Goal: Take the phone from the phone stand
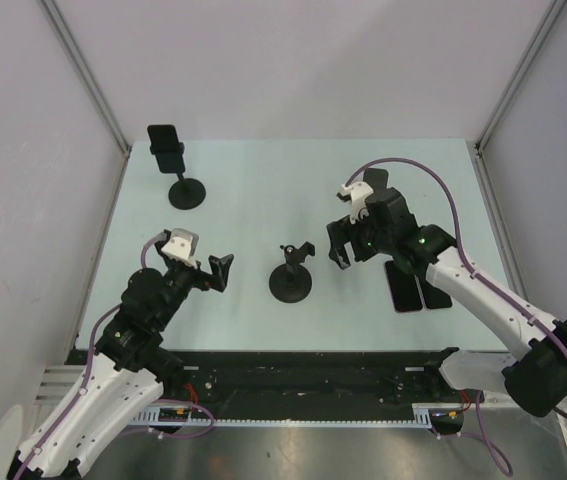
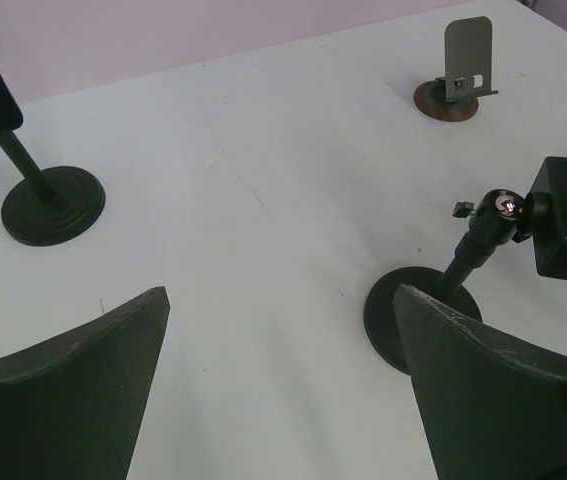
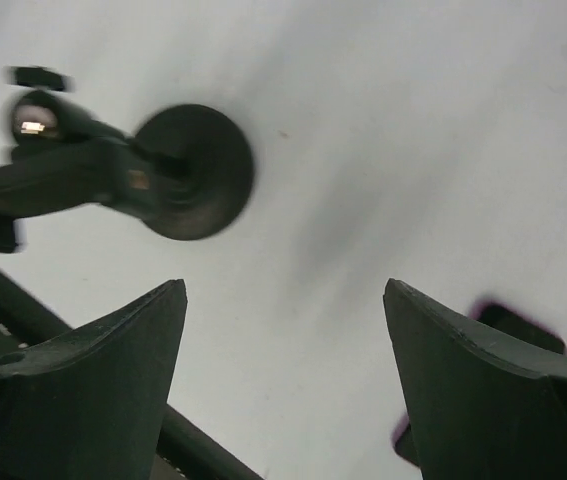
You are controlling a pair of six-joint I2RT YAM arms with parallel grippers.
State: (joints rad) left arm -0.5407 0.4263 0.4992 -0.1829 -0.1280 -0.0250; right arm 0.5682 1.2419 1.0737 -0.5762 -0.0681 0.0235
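Top camera, fixed above and behind the 2 arm bases, gives you the whole table (image 1: 263, 190) from afar. Each wrist camera rides low and close, looking forward. All 3 views share the centre stand (image 1: 291, 275): right-forward of the left claw (image 2: 281, 300), left-forward of the right claw (image 3: 283, 290).

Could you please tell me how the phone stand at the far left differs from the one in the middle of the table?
The far-left stand carries a phone in its clamp, while the middle stand has an empty clamp. The far-left stand sits near the far edge of the table; the middle stand sits closer to the near edge. Both are black, with a round base and a thin stem.
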